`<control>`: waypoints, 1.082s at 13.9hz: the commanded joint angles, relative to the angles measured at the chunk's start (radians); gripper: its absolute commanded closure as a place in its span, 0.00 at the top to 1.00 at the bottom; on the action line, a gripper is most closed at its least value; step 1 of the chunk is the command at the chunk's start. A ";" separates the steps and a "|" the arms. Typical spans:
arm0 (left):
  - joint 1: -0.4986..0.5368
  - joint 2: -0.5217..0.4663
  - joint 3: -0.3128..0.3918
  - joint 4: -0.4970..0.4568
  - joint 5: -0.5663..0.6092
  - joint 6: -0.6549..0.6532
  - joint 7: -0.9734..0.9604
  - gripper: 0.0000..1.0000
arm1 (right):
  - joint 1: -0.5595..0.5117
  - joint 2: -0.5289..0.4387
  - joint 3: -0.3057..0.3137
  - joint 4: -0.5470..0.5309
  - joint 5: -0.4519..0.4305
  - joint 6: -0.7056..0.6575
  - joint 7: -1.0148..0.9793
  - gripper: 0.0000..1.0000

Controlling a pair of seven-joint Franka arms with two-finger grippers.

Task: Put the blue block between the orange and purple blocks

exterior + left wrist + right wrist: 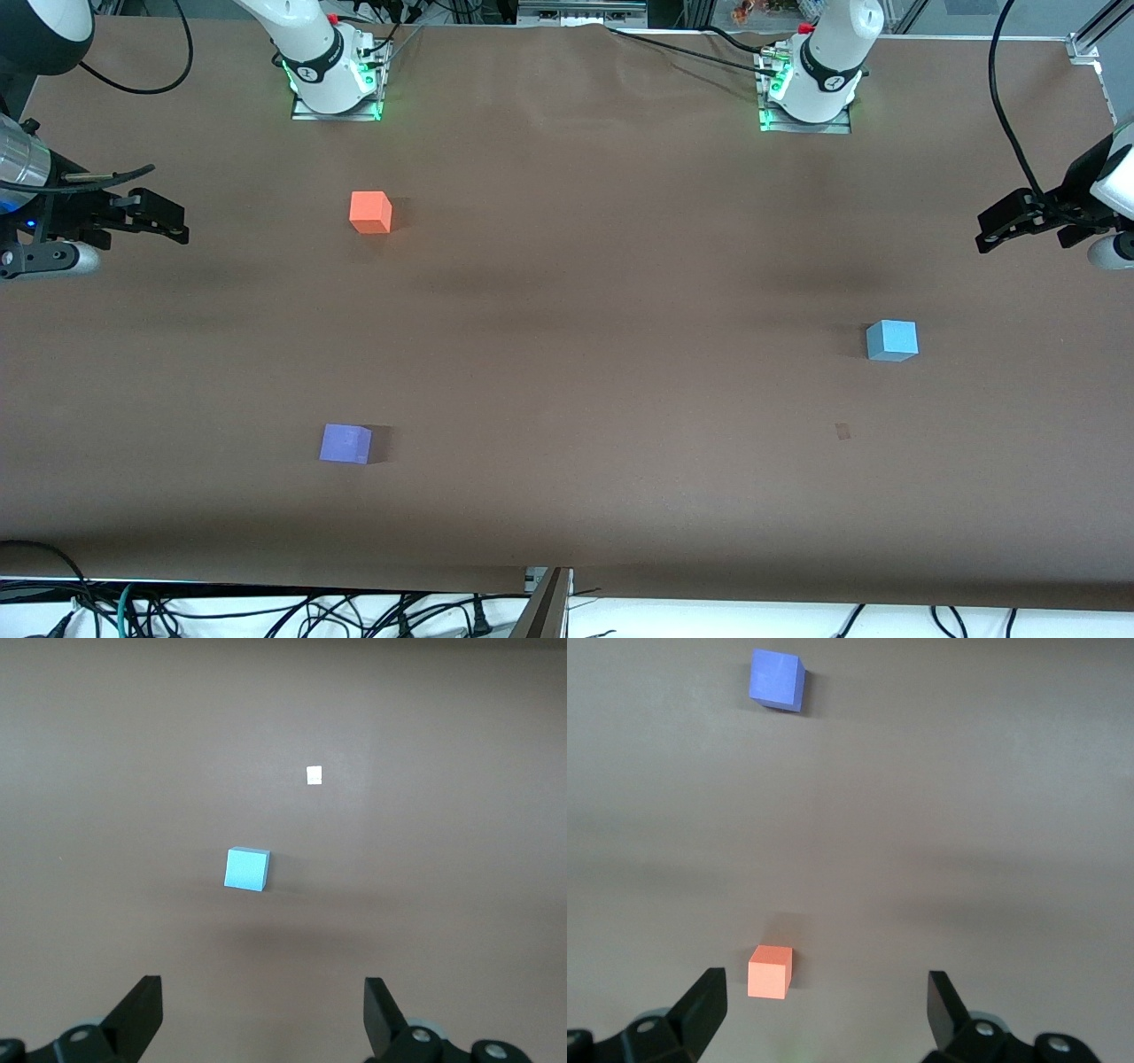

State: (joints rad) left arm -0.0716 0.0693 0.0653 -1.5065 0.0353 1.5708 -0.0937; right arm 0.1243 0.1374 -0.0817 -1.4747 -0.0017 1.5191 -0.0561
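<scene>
The blue block (891,340) sits on the brown table toward the left arm's end; it also shows in the left wrist view (247,869). The orange block (370,213) sits toward the right arm's end, nearer to the robots' bases; it shows in the right wrist view (770,972). The purple block (345,443) lies nearer to the front camera than the orange block and shows in the right wrist view (777,679). My left gripper (997,229) (263,1014) is open and empty, high over the table's left-arm end. My right gripper (173,223) (826,1014) is open and empty, high over the right-arm end.
A small pale tag (842,431) lies on the table (602,292) nearer to the front camera than the blue block; it also shows in the left wrist view (314,775). Cables hang over the table's near edge and run along the robots' bases.
</scene>
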 commanded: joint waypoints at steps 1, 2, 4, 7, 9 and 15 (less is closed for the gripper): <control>0.004 0.009 -0.001 0.023 0.001 -0.006 -0.006 1.00 | -0.003 0.008 0.002 0.024 0.011 -0.005 -0.004 1.00; 0.004 0.009 -0.001 0.023 0.000 -0.006 -0.006 1.00 | -0.005 0.008 0.000 0.024 0.009 -0.007 -0.019 1.00; 0.004 0.009 -0.001 0.023 0.001 -0.006 -0.006 1.00 | -0.006 0.010 0.000 0.024 0.011 -0.007 -0.021 1.00; 0.004 0.009 -0.001 0.020 0.001 -0.009 -0.007 1.00 | -0.006 0.008 0.000 0.024 0.005 -0.007 -0.018 1.00; 0.006 0.009 -0.001 0.020 0.001 -0.009 -0.007 1.00 | -0.009 0.008 -0.009 0.024 0.005 -0.005 -0.018 1.00; 0.006 0.007 -0.001 0.018 0.000 -0.017 -0.006 1.00 | -0.011 0.008 -0.020 0.031 0.005 -0.007 -0.010 1.00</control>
State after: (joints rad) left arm -0.0699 0.0709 0.0653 -1.5065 0.0353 1.5696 -0.0947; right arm 0.1196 0.1375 -0.1034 -1.4673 -0.0017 1.5201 -0.0562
